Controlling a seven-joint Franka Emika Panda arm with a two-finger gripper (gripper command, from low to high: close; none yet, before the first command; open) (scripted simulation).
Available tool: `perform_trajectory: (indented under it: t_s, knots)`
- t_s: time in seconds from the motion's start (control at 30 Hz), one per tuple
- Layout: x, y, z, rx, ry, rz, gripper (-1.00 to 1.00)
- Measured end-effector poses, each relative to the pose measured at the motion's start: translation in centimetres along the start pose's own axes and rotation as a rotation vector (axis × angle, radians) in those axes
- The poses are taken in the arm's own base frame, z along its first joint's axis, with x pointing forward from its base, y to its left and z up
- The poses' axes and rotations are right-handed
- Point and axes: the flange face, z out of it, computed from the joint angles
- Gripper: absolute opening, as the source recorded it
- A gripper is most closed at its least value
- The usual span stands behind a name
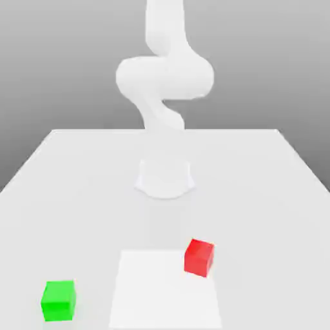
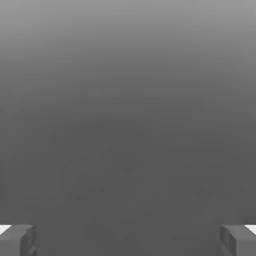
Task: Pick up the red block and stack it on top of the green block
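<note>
The red block [image 1: 199, 258] sits on the table [image 1: 77, 213], at the edge of the white square [image 1: 161, 290], well apart from the green block [image 1: 58, 301]. The hand [image 2: 128, 241] is spread wide, away from both blocks.

A: Any room w/ red block [image 1: 198, 258]?
B: Yep, free all round; also above. Bare bench [image 1: 271, 219] out to ext. view's R.
A: And toward green block [image 1: 58, 300]?
B: Open lane btwn, across white square [image 1: 151, 290]. Just watch arm base [image 1: 165, 177] at back, well apart from both.
A: Btwn jaws [image 2: 128, 242]?
B: Wide gap, unblocked.
</note>
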Motion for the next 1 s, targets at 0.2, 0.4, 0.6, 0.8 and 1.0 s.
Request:
perform_trajectory:
  t_s: [0.2, 0.4, 0.6, 0.8, 1.0]
  knots:
    - [-5.8, 2.5, 14.6, -0.068, -0.229, -0.297, 0.00]
    - [-15.4, 7.1, 25.6, -0.118, -0.460, -0.618, 0.00]
    - [-26.7, 14.7, 32.2, -0.153, -0.705, -0.968, 0.00]
    - [-30.0, 17.6, 36.1, -0.155, -0.735, -1.016, 0.00]
    - [-31.0, 18.5, 37.2, -0.156, -0.739, -1.014, -1.00]
